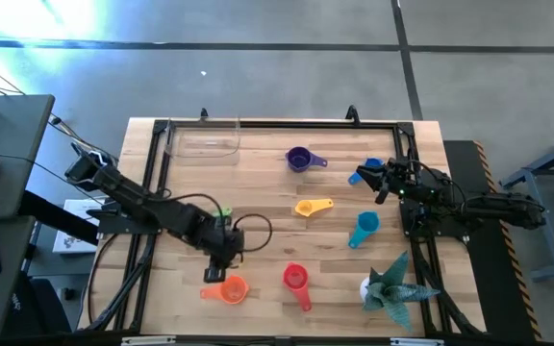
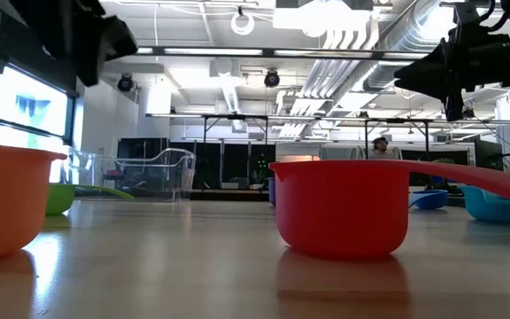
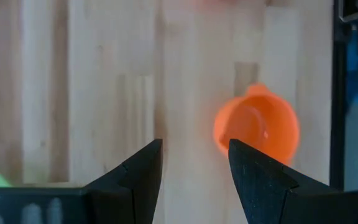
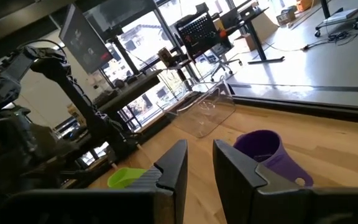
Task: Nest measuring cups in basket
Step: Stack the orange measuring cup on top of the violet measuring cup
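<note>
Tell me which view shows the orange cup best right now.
The left wrist view: the orange cup sits nearly whole, seen from straight above, just past the left gripper, whose jaws are open. The high view shows it small, below that arm. The low view cuts it off at the edge. The right wrist view misses it.

Overhead camera looked down on the table (image 1: 267,207) at a slant, low camera level at tabletop, wrist cameras faced forward past own fingers, left wrist and overhead shared the orange cup (image 3: 257,129) just beyond the left gripper (image 3: 194,163).
</note>
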Controlling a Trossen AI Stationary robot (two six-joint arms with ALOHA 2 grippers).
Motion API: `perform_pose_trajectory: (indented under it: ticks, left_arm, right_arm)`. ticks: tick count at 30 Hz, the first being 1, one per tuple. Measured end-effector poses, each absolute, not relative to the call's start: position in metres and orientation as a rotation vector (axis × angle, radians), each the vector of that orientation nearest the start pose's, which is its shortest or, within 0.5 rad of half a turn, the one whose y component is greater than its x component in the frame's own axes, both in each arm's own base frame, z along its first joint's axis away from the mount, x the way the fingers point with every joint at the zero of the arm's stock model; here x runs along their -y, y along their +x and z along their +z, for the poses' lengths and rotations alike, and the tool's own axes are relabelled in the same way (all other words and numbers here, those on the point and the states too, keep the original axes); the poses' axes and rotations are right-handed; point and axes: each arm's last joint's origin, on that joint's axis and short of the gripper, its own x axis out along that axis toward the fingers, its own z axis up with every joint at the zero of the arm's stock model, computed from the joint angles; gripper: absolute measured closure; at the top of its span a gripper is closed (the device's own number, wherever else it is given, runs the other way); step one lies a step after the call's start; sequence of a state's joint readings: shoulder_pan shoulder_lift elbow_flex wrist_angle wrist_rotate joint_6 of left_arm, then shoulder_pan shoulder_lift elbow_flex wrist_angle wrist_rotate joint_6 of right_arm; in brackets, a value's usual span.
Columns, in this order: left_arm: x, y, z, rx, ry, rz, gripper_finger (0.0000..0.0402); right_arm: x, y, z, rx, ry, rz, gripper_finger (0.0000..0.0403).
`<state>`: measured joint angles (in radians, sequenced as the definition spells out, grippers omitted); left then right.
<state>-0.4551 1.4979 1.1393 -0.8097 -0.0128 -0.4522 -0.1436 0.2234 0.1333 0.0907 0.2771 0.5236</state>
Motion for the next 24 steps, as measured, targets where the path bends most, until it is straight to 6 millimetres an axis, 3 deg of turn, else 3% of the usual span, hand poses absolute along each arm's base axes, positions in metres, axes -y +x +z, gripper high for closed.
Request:
perform_pose_trajectory:
  ticks: [6,24]
  left_arm:
    - [0.143,0.257,0.241,-1.199,-0.021,-0.150,0.0229]
    - [0.162,0.288,0.193,-1.222,0.041,-0.269,0.0229]
  right_arm:
    - [0.023,0.105,0.198,0.098,0.539,-0.415,0.0334]
    - [0.021,0.106,0.187,-0.020,0.614,-0.375,0.0334]
